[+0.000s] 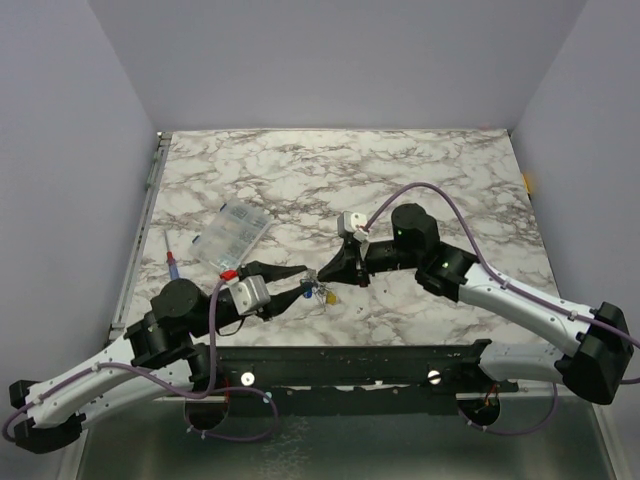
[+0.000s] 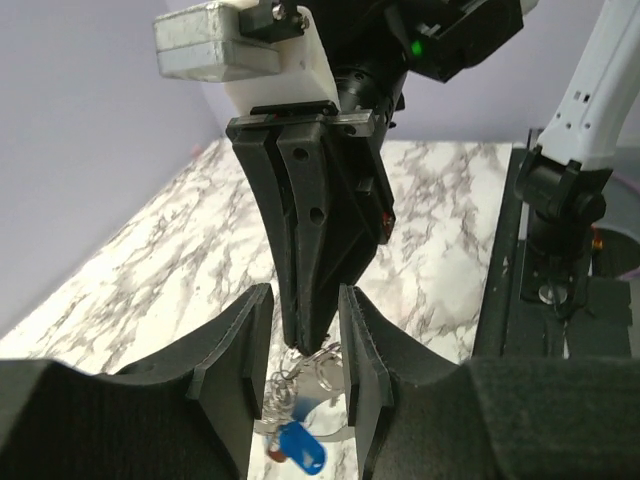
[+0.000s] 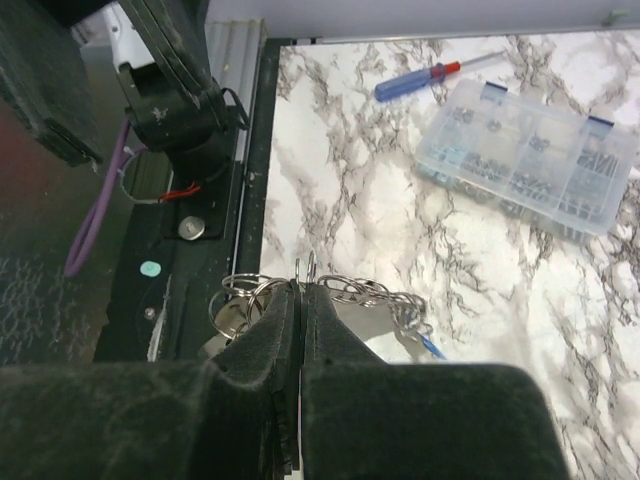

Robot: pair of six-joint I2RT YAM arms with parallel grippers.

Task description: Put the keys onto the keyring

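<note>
Apparently the task is only partly done: over the table (image 1: 450, 190) the keyring (image 3: 345, 292) is pinched by the pressed-together right tool (image 3: 301, 300). The left tool (image 2: 303, 320) is spread around it. The keys (image 2: 300, 448) hang beneath; whether all are threaded cannot be told.

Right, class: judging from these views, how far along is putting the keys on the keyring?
Looks done: a blue key seems to hang among the wire loops of the keyring. In hand: the right gripper is shut on the keyring, holding it between the open fingers of the left gripper. Left: whether the other keys are threaded is too small to tell from above.
</note>
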